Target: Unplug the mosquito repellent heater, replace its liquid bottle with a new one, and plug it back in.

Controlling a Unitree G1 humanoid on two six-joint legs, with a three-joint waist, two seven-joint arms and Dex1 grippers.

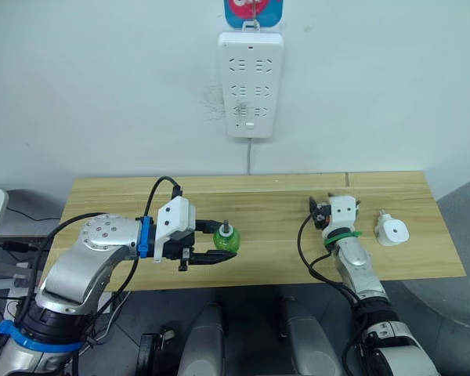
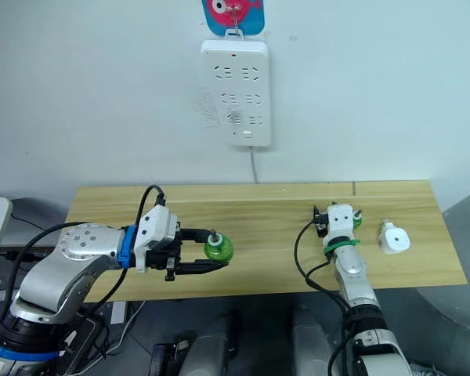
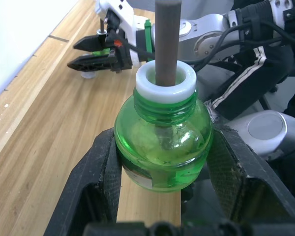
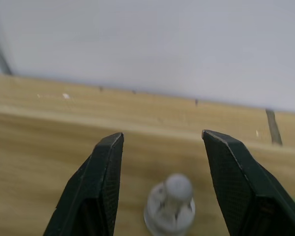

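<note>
While the long light-wood plank table spans the scene against a pale wall, a white rectangular multi-socket power strip hangs on that wall above the table's middle, its cable dropping behind the back edge. Every socket on the strip is bare.

Over the table's left half, the left gripper reaches toward the centre with its two black fingers clamped on the belly of a round green translucent liquid bottle. From the left wrist view, the bottle stands upright between the finger pads, with a white collar and a grey wick rod rising from its neck.

On the right half, the right gripper points toward the wall with its fingers spread apart, gripping nothing. Between those fingers in the right wrist view stands a small bottle top with a white collar and grey wick, untouched by either finger; a bit of green shows beside the gripper in the head views.

Just right of that gripper, apart from it, the small white rounded plastic mosquito repellent heater lies on the table, unplugged.
</note>
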